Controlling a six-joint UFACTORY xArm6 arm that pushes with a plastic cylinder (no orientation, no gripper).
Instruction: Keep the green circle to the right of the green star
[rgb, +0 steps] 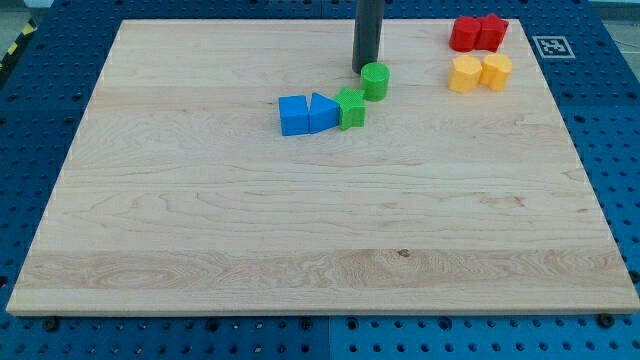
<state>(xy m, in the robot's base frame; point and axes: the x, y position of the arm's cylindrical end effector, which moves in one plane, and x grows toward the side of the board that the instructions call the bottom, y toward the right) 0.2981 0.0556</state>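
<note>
The green circle (375, 81) stands on the wooden board (300, 220), just up and to the right of the green star (351, 107), nearly touching it. My tip (365, 68) is at the circle's upper left edge, touching or almost touching it. The rod rises out of the view's top.
A blue cube (293, 115) and a blue triangle (322, 111) sit in a row against the star's left side. Two red blocks (477, 33) sit at the top right corner, with two yellow blocks (479, 73) just below them. A marker tag (549, 45) lies off the board's right.
</note>
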